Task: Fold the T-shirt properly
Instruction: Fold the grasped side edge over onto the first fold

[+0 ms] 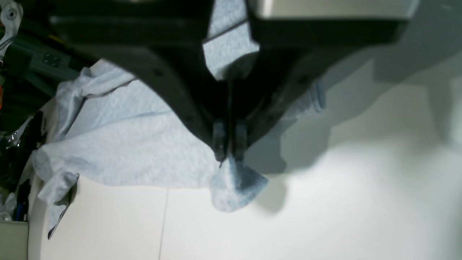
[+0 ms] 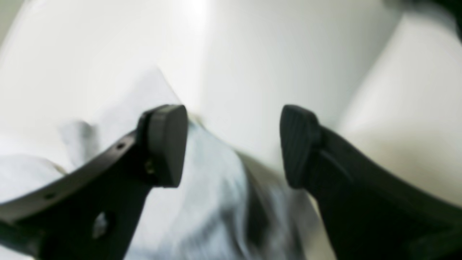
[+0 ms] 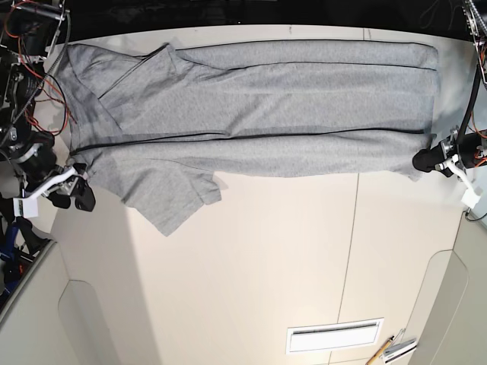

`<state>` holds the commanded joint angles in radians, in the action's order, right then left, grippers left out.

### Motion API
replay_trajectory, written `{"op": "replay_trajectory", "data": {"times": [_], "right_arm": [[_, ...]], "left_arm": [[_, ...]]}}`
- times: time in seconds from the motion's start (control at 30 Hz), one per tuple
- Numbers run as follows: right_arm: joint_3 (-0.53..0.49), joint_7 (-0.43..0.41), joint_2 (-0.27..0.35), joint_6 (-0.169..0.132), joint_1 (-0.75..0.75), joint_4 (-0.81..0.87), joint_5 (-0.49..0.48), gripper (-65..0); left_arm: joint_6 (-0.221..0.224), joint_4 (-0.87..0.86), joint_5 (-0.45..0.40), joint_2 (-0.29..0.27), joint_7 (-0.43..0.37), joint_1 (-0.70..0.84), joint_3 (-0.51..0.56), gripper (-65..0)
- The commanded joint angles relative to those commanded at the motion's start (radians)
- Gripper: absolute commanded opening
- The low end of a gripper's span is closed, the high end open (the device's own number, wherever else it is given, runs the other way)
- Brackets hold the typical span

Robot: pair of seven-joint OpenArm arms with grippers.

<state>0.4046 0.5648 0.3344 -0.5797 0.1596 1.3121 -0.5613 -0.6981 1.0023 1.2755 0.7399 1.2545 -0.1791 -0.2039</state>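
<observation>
The light grey T-shirt (image 3: 251, 114) lies spread along the far side of the white table (image 3: 266, 266), its long edges folded in and one sleeve (image 3: 179, 194) sticking out toward the front. My left gripper (image 3: 418, 161) is at the shirt's right end, shut on a corner of the fabric. In the left wrist view the gripper (image 1: 228, 156) pinches a grey cloth corner (image 1: 234, 187) of the shirt (image 1: 126, 144). My right gripper (image 3: 74, 198) is at the shirt's left end. In the blurred right wrist view it (image 2: 232, 146) is open over the shirt's cloth (image 2: 209, 202).
A white slotted panel (image 3: 335, 336) sits in the table near the front, with a pencil-like tool (image 3: 384, 351) beside it. A seam (image 3: 351, 243) runs across the tabletop. Red and black cables (image 3: 30, 46) hang at the far left corner.
</observation>
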Motion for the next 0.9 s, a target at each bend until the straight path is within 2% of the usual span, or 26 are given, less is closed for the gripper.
{"op": "replay_trajectory", "data": {"times": [0.13, 0.3, 0.4, 0.57, 0.7, 0.77, 0.87, 0.9], "right_arm": [[-0.029, -0.035, -0.055, 0.008, 0.071, -0.042, 0.094, -25.1], [-0.175, -0.15, -0.066, 0.015, 0.171, -0.277, 0.196, -25.2], [-0.286, -0.15, -0.071, 0.014, 0.201, -0.341, 0.2, -25.2], [-0.443, -0.134, -0.072, 0.014, 0.2, -0.342, 0.203, -25.4], [-0.47, -0.105, -0.101, 0.014, 0.199, -0.342, 0.203, -26.4], [-0.47, -0.105, -0.114, 0.014, 0.199, -0.34, 0.203, -39.1], [-0.47, -0.105, -0.122, 0.014, 0.199, -0.337, 0.207, -65.0], [-0.469, -0.097, -0.121, 0.014, 0.198, -0.33, 0.207, -65.0]], "left_arm": [[0.0, 0.0, 0.0, 0.0, 0.003, 0.0, 0.0, -65.0], [0.0, 0.0, 0.0, 0.0, 0.003, 0.002, 0.0, -65.0], [0.0, 0.0, 0.001, 0.0, 0.003, 0.002, 0.0, -65.0], [0.0, 0.0, 0.015, 0.0, 0.003, 0.002, 0.0, -65.0], [0.0, 0.0, 0.015, 0.0, 0.003, 0.002, 0.0, -65.0], [0.0, 0.0, 0.015, 0.0, 0.003, 0.002, 0.0, -65.0], [0.0, 0.0, 0.016, 0.0, 0.003, 0.002, 0.0, -65.0], [0.0, 0.0, 0.016, 0.0, 0.003, 0.002, 0.0, -65.0]]}}
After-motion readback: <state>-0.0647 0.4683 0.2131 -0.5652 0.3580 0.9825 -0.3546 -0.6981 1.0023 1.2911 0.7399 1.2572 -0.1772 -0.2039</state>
